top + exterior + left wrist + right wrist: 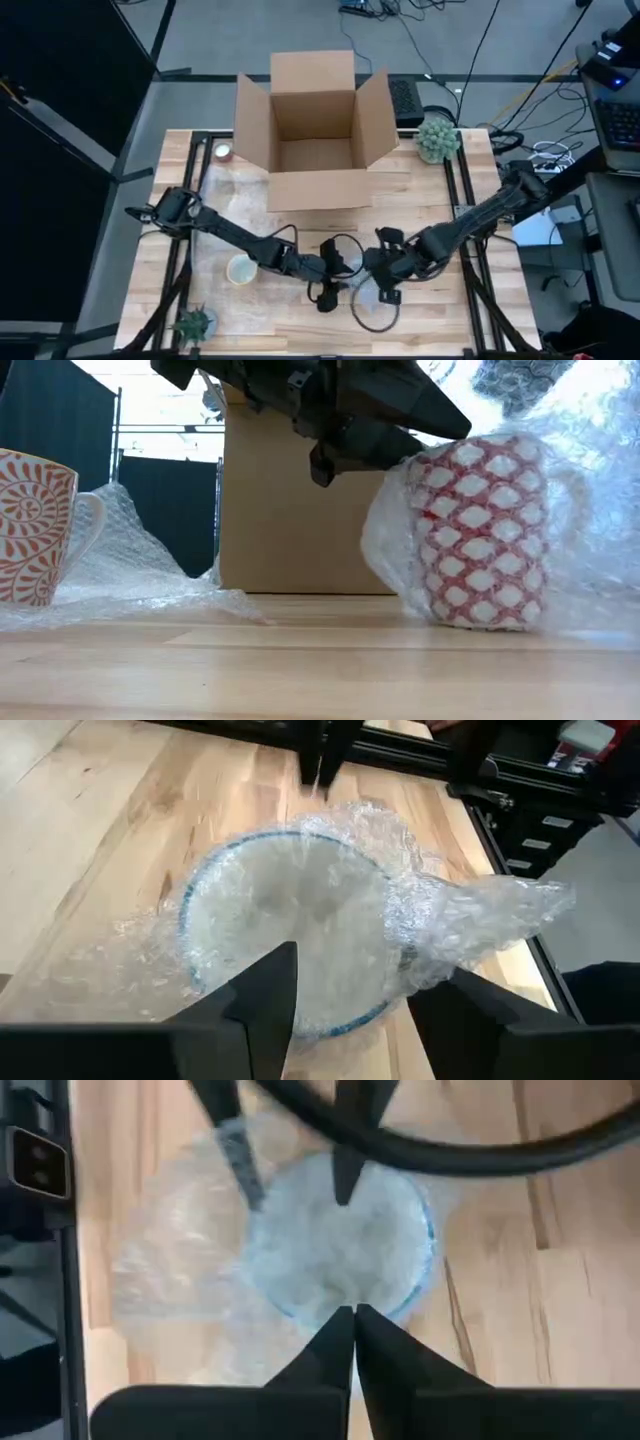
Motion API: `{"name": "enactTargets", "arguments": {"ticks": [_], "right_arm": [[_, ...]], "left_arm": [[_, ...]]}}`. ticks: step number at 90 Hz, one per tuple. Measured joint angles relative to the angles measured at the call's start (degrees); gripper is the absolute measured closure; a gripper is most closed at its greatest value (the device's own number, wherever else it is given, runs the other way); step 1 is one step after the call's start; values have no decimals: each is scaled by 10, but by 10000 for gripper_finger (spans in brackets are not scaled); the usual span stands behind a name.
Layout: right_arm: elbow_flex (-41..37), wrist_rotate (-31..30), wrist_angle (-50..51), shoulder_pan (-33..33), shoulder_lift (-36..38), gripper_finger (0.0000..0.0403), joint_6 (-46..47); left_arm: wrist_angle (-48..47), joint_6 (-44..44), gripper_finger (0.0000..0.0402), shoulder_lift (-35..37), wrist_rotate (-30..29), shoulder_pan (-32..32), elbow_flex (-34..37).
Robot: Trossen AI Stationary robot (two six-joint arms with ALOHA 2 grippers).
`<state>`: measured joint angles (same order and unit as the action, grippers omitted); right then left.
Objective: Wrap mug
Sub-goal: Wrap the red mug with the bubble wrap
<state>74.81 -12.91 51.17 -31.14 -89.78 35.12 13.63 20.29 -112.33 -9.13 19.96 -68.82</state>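
An open cardboard box (312, 130) sits at top centre, a plant (437, 138) to its right, an orange-patterned mug (35, 525) at left on loose bubble wrap (130, 575); the red-patterned mug (482, 532) stands lower centre, upright, swathed in bubble wrap; my left gripper (345, 1005) is spread above it; my right gripper (353, 1342) is pressed together at its rim.

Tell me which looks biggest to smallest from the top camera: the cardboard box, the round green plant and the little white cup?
1. The cardboard box looks biggest by far.
2. The round green plant.
3. The little white cup, much smaller than the plant.
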Motion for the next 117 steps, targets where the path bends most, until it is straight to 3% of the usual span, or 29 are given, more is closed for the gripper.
{"name": "enactTargets", "arguments": {"ticks": [15, 34, 52, 74, 117], "right_arm": [[0, -37, -79, -23, -3, 403, -26], [1, -39, -159, -16, -29, 403, -73], [1, -24, -148, 10, -77, 403, -84], [2, -10, -45, 26, -110, 403, -56], [7, 87, -88, 72, -206, 403, -100]], "left_arm": [[0, 3, 231, 0, 0, 0, 0], [0, 3, 231, 0, 0, 0, 0], [0, 3, 231, 0, 0, 0, 0], [1, 3, 231, 0, 2, 0, 0], [8, 5, 231, 0, 4, 0, 1]]}}
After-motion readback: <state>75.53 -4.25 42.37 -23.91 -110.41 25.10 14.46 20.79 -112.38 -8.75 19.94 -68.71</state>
